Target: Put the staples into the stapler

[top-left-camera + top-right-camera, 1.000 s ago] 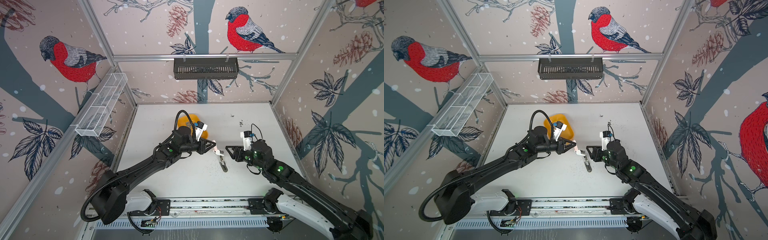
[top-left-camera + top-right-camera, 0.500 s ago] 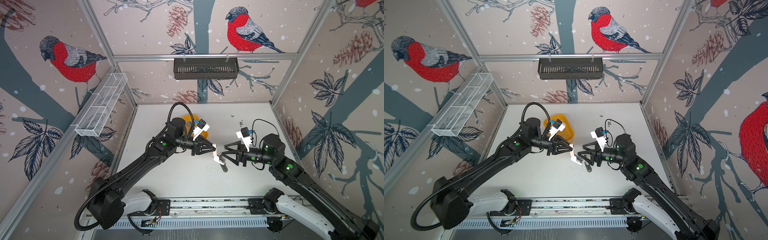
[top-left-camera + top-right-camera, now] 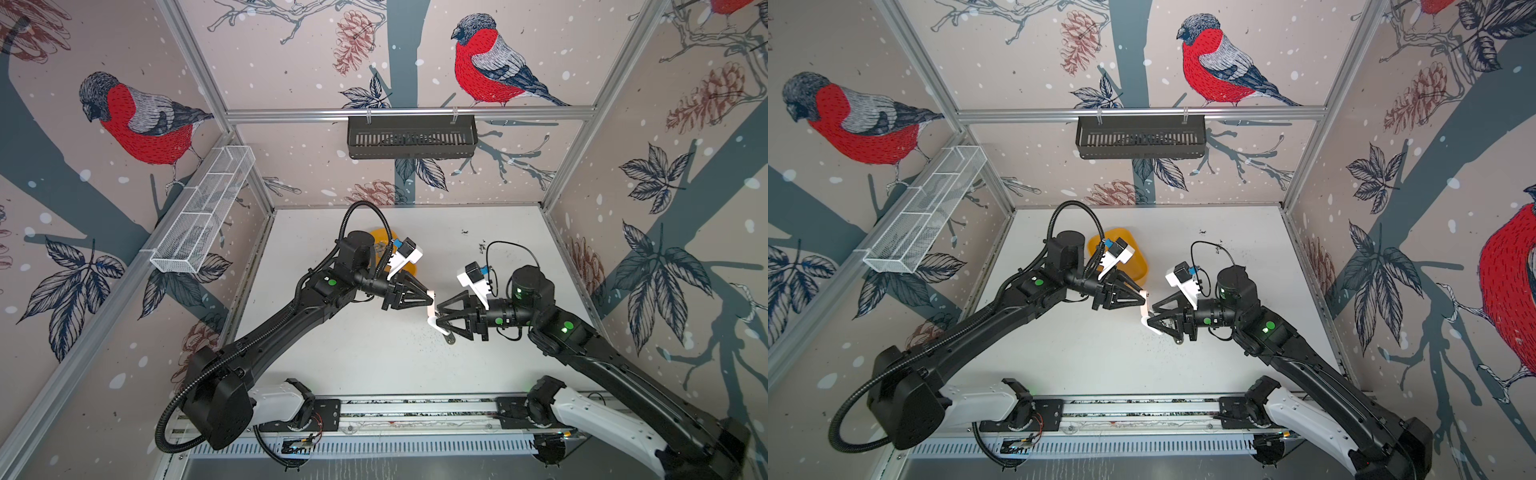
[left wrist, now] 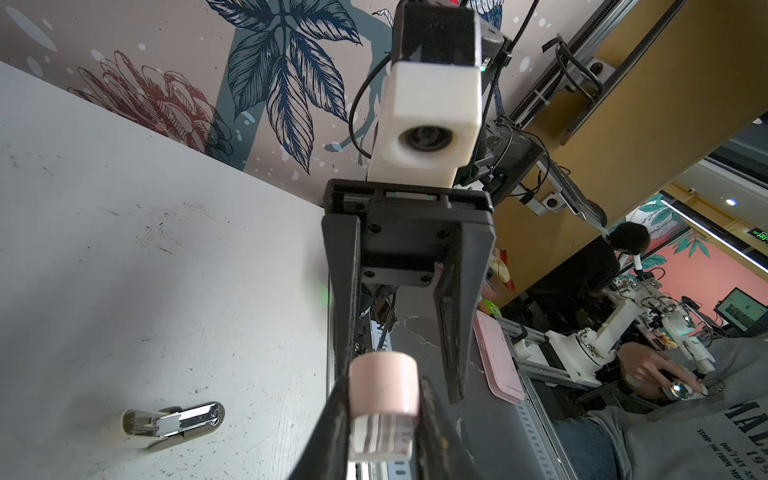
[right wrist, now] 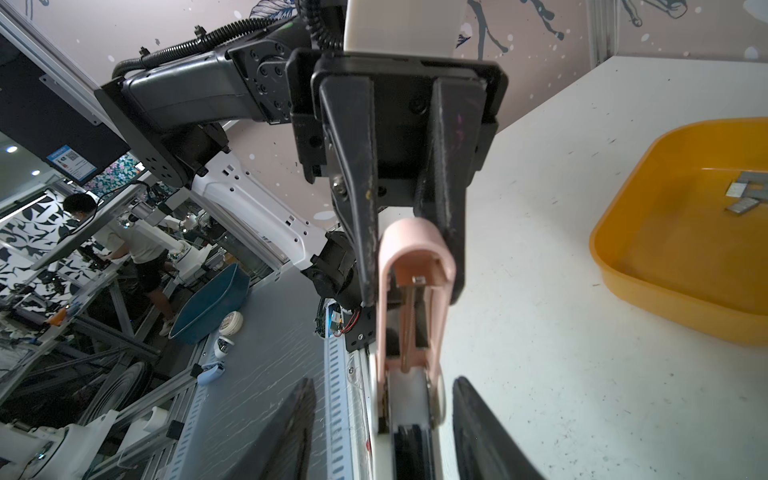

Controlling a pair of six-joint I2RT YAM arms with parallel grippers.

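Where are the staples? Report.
In the right wrist view, the staples lie inside the yellow tray, which in a top view sits on the table behind the left hand.

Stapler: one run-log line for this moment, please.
left gripper: shut on pink stapler, midair | right gripper: open, straddling it | staples: in yellow tray

Scuffed white counter. A yellow tray sits on it toward the back, left of middle. A stapler part, metal, lies flat near the middle, apart from the tray.
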